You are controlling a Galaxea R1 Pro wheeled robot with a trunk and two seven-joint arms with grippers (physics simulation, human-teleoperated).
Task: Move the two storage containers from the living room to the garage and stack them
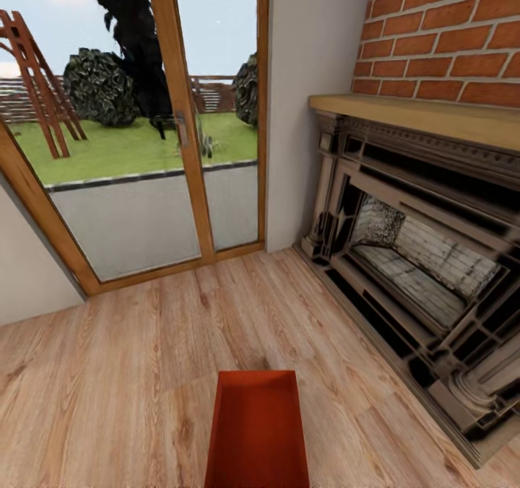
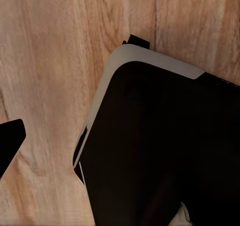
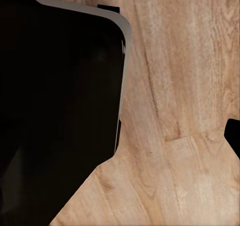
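One orange-red open-top storage container point(image 1: 258, 430) shows at the bottom centre of the head view, on the light wood plank floor point(image 1: 123, 372) of the living room. Its inside is empty, and what supports it is the floor. In the left wrist view a single black fingertip point(image 2: 9, 142) of my left gripper pokes in over the planks. The right wrist view likewise shows one dark fingertip point(image 3: 234, 135) of my right gripper at the picture's edge. Neither fingertip touches anything.
A wood-framed glass door point(image 1: 180, 134) to a garden stands ahead on the left. A dark fireplace point(image 1: 419, 271) with a wooden mantel and a brick wall point(image 1: 448, 33) lines the right side. My own black, grey-rimmed base point(image 2: 160, 146) point(image 3: 55, 95) shows below both wrists.
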